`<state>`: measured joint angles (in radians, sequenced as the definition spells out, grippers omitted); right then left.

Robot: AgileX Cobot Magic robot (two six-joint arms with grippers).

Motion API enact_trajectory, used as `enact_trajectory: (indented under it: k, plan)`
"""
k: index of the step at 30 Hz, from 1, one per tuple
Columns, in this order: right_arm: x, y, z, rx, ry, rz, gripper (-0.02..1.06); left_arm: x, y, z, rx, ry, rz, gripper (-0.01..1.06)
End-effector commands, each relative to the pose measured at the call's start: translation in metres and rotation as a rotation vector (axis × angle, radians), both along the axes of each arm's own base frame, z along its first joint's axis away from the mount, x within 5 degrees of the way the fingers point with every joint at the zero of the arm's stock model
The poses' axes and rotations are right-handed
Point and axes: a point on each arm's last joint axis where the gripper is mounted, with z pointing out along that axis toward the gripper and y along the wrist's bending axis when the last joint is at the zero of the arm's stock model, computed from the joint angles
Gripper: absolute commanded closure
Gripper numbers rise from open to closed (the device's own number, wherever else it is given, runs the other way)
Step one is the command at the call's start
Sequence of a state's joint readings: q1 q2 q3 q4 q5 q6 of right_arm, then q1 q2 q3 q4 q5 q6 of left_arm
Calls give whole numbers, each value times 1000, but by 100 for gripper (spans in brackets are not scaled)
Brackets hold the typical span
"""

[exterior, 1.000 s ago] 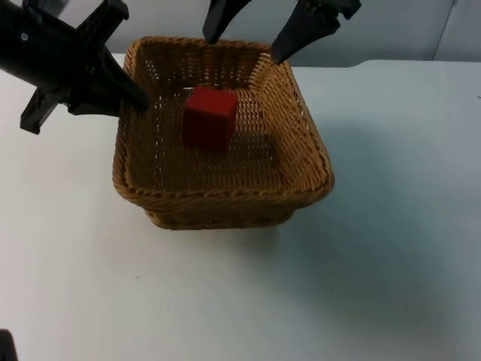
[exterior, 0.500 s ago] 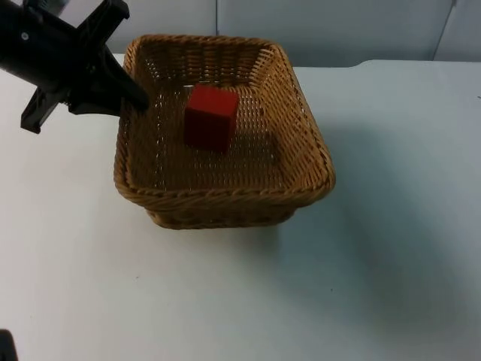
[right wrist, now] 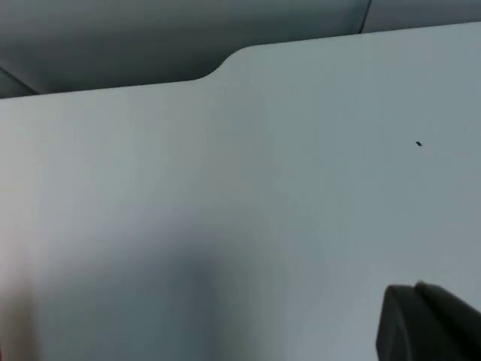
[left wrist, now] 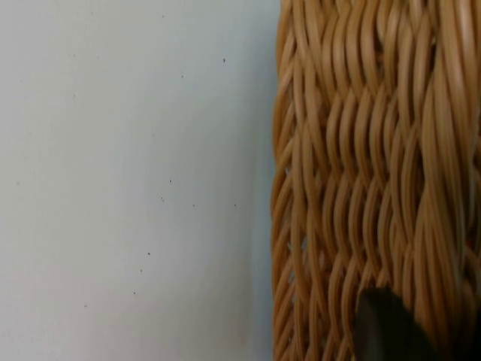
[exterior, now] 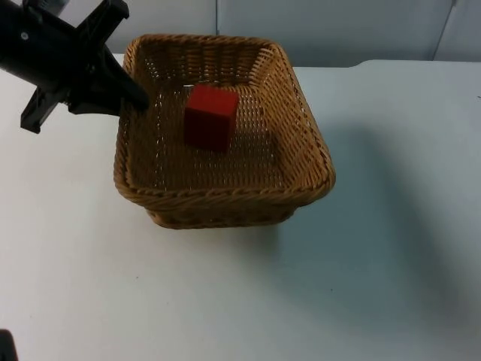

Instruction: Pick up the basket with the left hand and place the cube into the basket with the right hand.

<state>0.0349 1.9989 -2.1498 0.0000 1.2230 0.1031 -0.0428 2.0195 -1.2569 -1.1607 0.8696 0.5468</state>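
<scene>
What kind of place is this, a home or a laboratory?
Probably a robot test bench, not a home: a bare white table, a grey partition wall, and a left hand gripping a wicker basket.

Lighting even and diffuse, moderately bright, slight blue-grey cast on the table (exterior: 391,226). Soft shadow spreads from the basket (exterior: 225,192) toward the near right side, so light comes from the far left and above. No glare. Left wrist view: weave in focus. Right wrist view: soft dim patch on the table, fingertip (right wrist: 421,323) blurred.
</scene>
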Motion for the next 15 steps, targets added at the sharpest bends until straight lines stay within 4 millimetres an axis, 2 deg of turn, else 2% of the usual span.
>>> enact_trajectory:
  k: [1, 15]
  plan:
    - [-3, -2, 8, -2, -22, 1, 105, 2, -1, 8, -42, -6, 10, 105]
    - [-3, -1, 8, 7, -22, -3, 105, 3, -1, 7, -36, -15, 20, 105]
